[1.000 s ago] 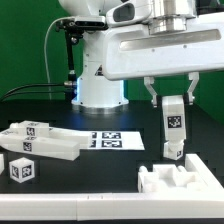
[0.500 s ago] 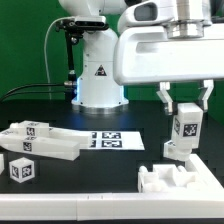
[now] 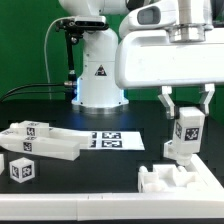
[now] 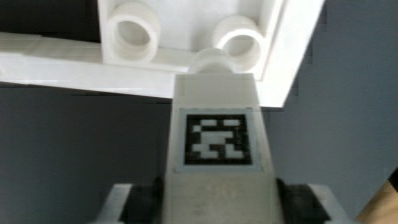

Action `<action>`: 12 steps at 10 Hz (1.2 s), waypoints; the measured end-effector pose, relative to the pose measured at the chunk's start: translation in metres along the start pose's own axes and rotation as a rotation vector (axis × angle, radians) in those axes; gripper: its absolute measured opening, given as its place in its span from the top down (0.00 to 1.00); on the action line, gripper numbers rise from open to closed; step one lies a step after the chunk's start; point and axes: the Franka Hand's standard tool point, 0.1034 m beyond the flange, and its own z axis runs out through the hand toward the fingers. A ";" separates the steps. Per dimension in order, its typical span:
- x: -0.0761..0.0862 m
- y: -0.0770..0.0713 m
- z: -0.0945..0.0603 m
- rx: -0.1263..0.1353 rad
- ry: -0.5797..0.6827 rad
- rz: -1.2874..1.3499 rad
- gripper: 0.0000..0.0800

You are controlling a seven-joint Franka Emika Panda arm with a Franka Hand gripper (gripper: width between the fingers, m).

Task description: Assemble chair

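- Tool (image 3: pixel 186 115): two light grey fingers, clamped on the upper end of the bar.
- Bar (image 3: pixel 184 140): matte white plastic, rectangular, upright, with a square black-and-white tag on its face. It hangs close over the socketed block at the exterior view's right; contact cannot be told.
- Socketed block (image 3: pixel 178 182): chunky white plastic with a notched top. The wrist view shows two round holes.
- Slab (image 3: pixel 45 144) and cube (image 3: pixel 20 170): white, tagged, lying at the exterior view's left.
- Marker board (image 3: pixel 108 139): thin and flat.
- Table (image 3: pixel 110 165): black and smooth.
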 end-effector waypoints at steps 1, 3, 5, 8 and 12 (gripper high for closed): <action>0.000 -0.003 0.007 -0.001 0.025 -0.009 0.64; -0.003 -0.009 0.016 0.001 0.035 -0.016 0.64; -0.005 -0.017 0.019 0.006 0.030 -0.025 0.64; -0.011 -0.022 0.025 0.010 0.017 -0.035 0.64; -0.010 -0.023 0.030 0.009 0.020 -0.039 0.64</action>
